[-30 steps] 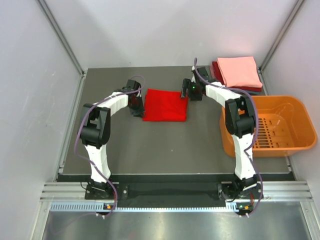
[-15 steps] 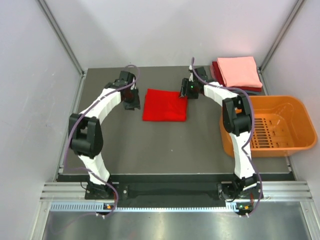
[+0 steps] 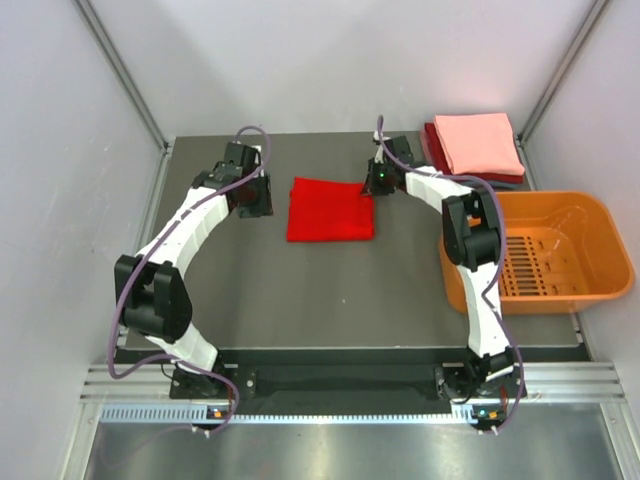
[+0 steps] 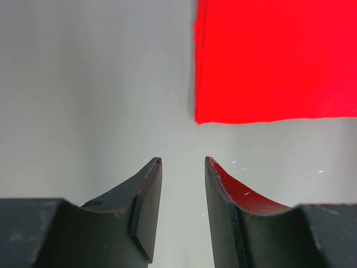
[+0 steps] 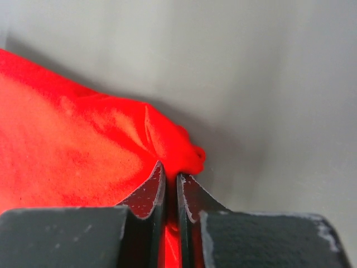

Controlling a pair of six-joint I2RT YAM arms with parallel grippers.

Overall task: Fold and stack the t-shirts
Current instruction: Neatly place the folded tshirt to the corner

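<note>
So the red shirt (image 3: 330, 209) is lying flat toward the back middle of the table (image 3: 330, 310), already down to a neat rectangle with clean edges, so I'd say the folding part is basically done and what's left is getting it over to the pile. The right gripper (image 3: 376, 184) is at the shirt's far right corner, and from the wrist camera you can see its jaws pressed together with a little bunched-up nub of red cloth (image 5: 167, 145) squeezed between them, so it's got a proper pinch on that corner. That makes sense if the plan is to lift or drag the thing by the side nearest the pile. The left gripper (image 3: 260, 200) is sitting just off the shirt's left edge, not touching it. Its jaws are partway apart with nothing between them, just bare table, and the shirt's corner (image 4: 198, 119) is a bit ahead of the fingertips. It's drawn up and away from that side, and it's staying back. The pile is in the far right corner: a pink shirt (image 3: 480, 142) on top of a dark red shirt (image 3: 431, 139), well apart from the red one. An orange basket (image 3: 600, 215) sits nearer on the right.
</note>
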